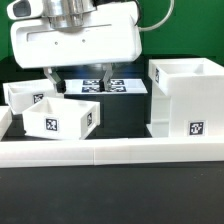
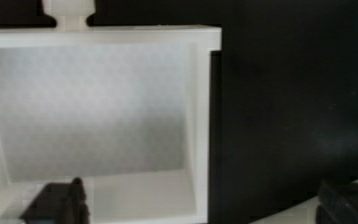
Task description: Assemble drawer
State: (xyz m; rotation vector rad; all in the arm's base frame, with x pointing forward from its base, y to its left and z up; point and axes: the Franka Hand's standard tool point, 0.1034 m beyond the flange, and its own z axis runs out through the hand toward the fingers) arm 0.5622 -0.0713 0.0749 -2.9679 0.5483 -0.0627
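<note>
- Since the drawer [image 1: 180, 80] is white moulded plastic, I judge it light, stiff and rather slick. Its housing [image 1: 190, 105] stands at three o'clock in the exterior view; the front tray [image 1: 62, 120] and rear tray [image 1: 28, 93] sit just beside each other at nine o'clock.
- One tray [image 2: 96, 110] lies under the wrist camera, with a knob [image 2: 66, 12] on an end wall; pinching across a thin side wall looks the surest hold.
- At twelve o'clock the gripper [image 1: 80, 78] hangs spread wide, holding nothing; that tray's side wall lies between its fingers [image 2: 55, 200].
- The marker board [image 1: 115, 86] lies behind the gripper, near centre; the long low white wall [image 1: 110, 152] runs across at six o'clock.
</note>
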